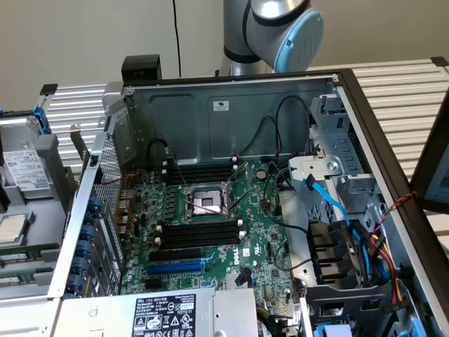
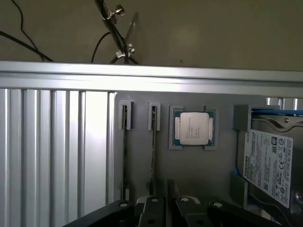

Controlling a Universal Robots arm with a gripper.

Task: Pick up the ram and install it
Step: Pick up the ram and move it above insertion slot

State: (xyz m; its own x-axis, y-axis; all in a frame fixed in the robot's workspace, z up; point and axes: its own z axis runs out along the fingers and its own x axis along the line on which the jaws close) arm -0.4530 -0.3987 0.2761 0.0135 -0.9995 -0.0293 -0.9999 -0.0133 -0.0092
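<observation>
Two ram sticks sit near a Toshiba-labelled drive; the gripper's spread is unclear.

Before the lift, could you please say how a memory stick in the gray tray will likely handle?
The memory stick stands on edge in a slot of the tray, thin and straight, so it is probably stiff and light. Its narrow edge offers little to grip, so it may tilt or slip.

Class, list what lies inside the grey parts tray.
Two ram sticks standing on edge, a processor and a hard drive. The gripper hides part of the tray.
</observation>
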